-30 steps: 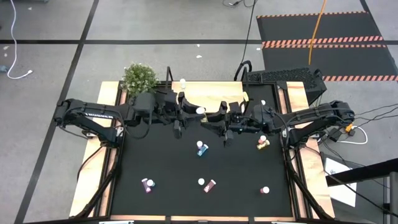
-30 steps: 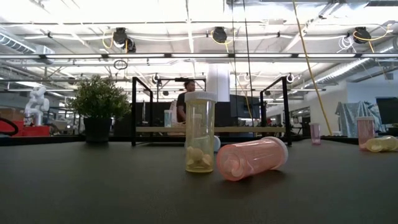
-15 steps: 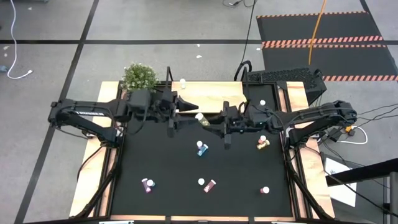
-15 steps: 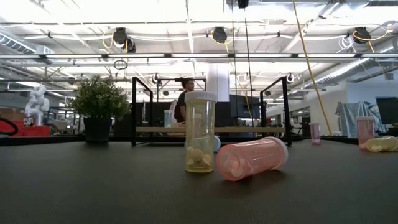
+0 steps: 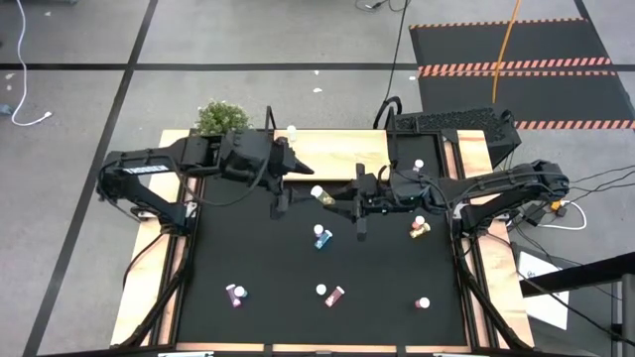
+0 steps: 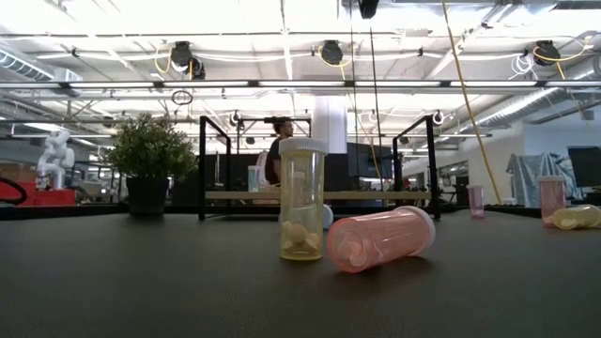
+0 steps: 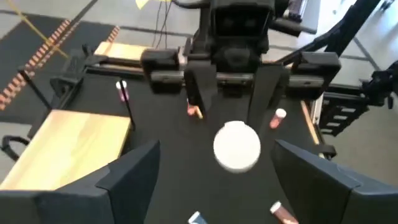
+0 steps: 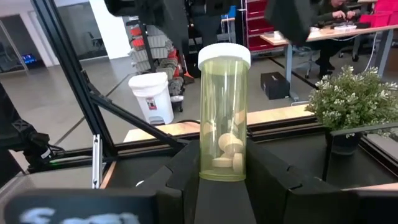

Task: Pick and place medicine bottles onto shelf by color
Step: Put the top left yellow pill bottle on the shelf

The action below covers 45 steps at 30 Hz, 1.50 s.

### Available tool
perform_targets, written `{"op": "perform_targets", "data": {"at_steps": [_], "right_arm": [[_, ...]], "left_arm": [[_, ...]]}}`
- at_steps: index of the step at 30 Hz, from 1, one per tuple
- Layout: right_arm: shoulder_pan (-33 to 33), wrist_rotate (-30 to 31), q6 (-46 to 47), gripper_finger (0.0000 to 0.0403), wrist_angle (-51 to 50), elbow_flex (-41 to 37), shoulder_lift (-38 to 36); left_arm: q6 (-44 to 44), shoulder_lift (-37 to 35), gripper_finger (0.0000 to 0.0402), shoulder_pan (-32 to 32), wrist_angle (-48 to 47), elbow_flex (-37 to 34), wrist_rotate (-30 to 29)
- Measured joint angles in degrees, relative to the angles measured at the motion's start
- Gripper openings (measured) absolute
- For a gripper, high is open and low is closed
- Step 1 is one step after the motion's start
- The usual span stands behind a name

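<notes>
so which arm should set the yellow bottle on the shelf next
The right. The right gripper is shut on the yellow bottle, upright beside the shelf. The left gripper is open and empty.

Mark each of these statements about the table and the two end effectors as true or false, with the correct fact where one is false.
1. The right end effector holds a yellow bottle upright. True.
2. The left end effector is shut on that bottle. False: it is open, its fingers apart from the white cap.
3. A pink bottle lies on its side on the table. True.
4. The plant stands on the table's right side. False: it is at the left rear corner.
</notes>
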Motion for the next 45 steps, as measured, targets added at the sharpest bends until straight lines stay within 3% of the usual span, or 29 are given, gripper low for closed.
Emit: {"op": "perform_targets", "data": {"at_steps": [8,30,45], "right_arm": [[0.0,0.1,1.2,0.0102,1.2,-3.1,0.0],[0.0,0.2,3.9,0.0102,6.7,-6.5,0.0],[0.0,0.2,3.8,0.0102,6.6,-6.5,0.0]], "left_arm": [[0.9,3.4,0.0258,2.0,-2.1,-0.6,6.2],[0.7,4.4,0.0188,2.1,-3.0,-0.5,7.6],[0.6,4.3,0.0181,2.2,-1.2,-0.5,9.5]]}}
